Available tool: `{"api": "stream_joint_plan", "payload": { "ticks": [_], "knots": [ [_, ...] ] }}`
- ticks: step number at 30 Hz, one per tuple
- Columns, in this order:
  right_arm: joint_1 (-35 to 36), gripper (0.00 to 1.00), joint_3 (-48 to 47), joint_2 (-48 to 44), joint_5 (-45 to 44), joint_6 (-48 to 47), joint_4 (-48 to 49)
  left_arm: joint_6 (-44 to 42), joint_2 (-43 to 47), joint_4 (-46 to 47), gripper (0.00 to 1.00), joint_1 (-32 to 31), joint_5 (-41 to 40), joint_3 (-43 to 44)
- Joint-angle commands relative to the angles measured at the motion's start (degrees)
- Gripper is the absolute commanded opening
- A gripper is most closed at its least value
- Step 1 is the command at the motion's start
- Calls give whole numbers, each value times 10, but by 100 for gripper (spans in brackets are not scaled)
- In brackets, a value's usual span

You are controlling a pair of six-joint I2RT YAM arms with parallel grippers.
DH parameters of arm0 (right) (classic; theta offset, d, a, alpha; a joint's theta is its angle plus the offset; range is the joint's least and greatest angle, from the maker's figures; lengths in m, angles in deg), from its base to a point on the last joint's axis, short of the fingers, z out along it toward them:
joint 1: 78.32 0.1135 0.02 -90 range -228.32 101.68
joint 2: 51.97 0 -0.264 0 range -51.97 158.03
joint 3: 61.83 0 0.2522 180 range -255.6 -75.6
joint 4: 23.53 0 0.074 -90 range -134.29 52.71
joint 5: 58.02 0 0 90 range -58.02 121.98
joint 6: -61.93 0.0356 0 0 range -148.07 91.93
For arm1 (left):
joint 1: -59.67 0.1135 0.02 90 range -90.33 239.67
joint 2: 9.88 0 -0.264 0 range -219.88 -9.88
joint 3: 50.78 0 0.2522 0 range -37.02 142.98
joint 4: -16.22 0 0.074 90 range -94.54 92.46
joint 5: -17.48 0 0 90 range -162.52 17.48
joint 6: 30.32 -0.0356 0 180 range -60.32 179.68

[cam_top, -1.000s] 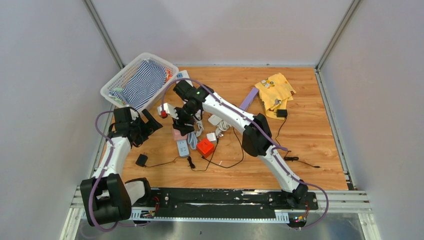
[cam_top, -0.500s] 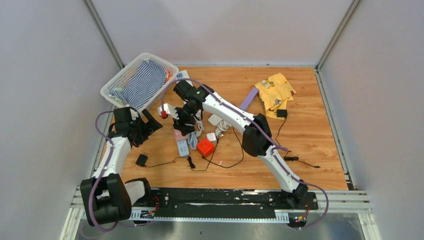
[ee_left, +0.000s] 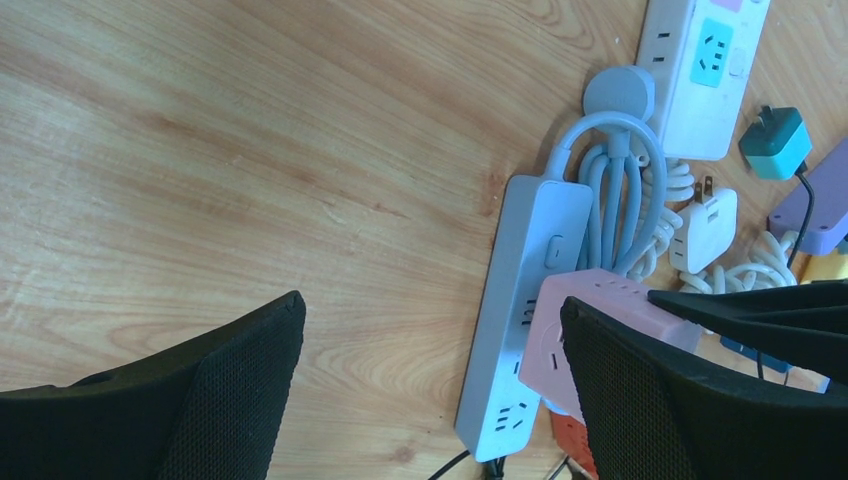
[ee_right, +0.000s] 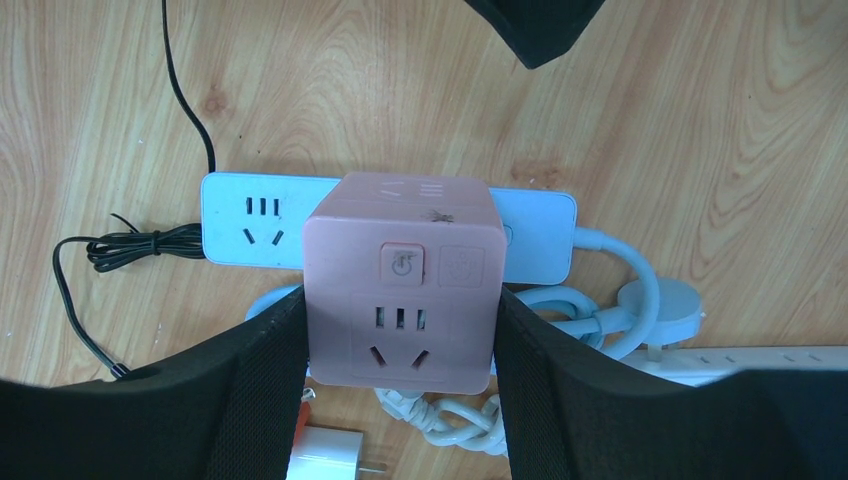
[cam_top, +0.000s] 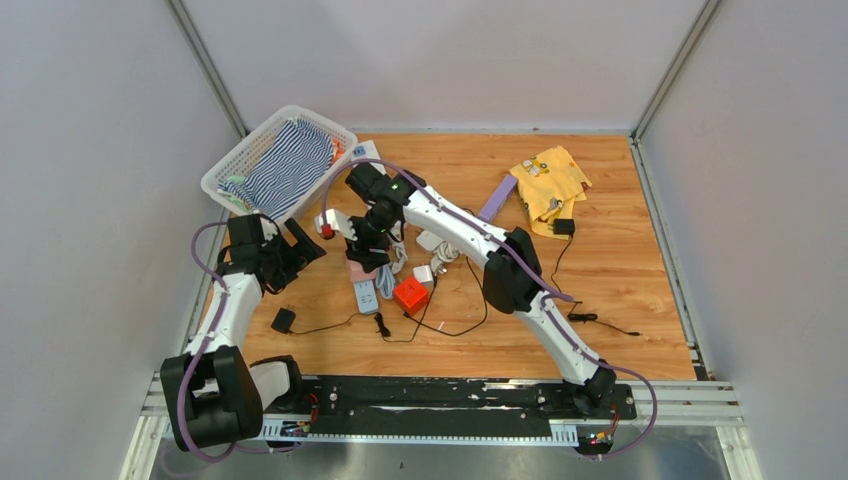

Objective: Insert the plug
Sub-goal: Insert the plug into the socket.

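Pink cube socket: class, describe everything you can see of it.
The pink cube socket is a matte, plastic-looking cube with rounded edges. The face toward the right wrist camera carries a square power button, an embossed square beside it, and an outlet of three slots above two slanted ones. A dark mark sits on the adjoining face. The right gripper's black fingers press its sides. It sits over the middle of a pale blue power strip; whether they touch cannot be told.

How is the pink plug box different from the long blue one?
The pink cube socket is short and boxy; the blue power strip is long and flat. The pink one is held by the right end effector; the blue one lies on the table. Both have plug holes.
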Motion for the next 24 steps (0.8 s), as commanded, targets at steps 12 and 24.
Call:
{"api": "stream_joint_plan", "payload": {
  "ticks": [12,24],
  "knots": [
    [18,19,-15,46,-48,33,31,27,3,23,85,4,127,-14],
    [16,17,69,41,-30,66,64,62,-19,73,76,4,196,-38]
  ]
}}
